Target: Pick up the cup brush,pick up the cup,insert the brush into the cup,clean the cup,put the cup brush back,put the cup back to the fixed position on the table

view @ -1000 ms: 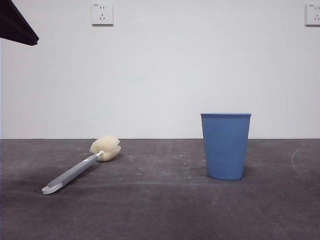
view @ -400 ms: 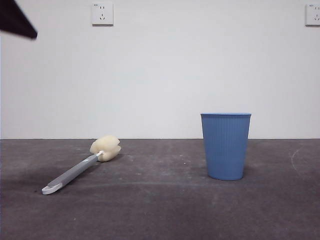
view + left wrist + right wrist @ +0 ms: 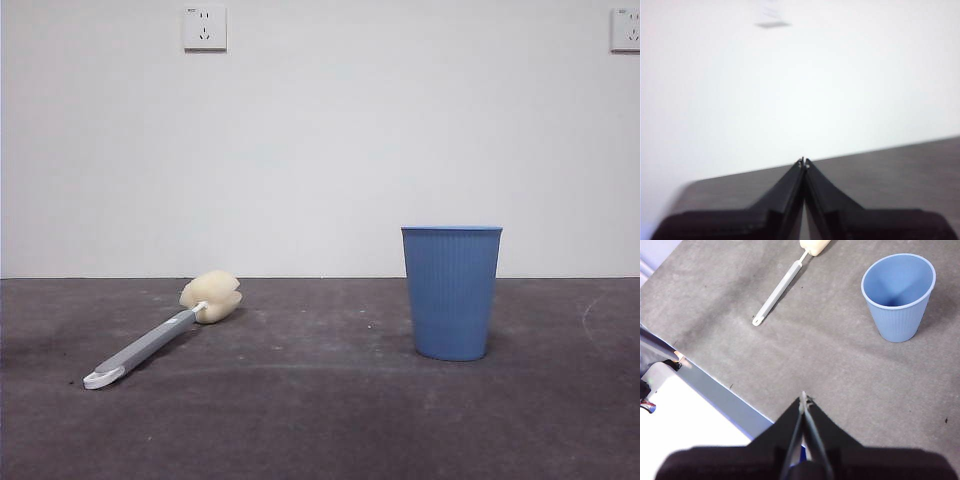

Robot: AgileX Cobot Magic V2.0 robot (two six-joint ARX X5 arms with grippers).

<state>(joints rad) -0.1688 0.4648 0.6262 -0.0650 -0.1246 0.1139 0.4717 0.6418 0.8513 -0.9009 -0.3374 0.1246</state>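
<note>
- Behind everything I've got a plain white wall (image 3: pixel 320 150) filling the upper half of the front view, no marks on it that I can make out.
- One white wall socket (image 3: pixel 205 28) sits high up, left of centre, with its pin holes showing.
- A second socket plate (image 3: pixel 626 29) is cut off by the right edge at the same height.
- In my left wrist feed there's a blurry pale rectangle (image 3: pixel 772 23) high on the wall; too smeared to say what it is.
- My right wrist feed catches a white surface (image 3: pixel 685 415) off the near edge, plus some small dark bits (image 3: pixel 646 390) I honestly can't identify.
</note>
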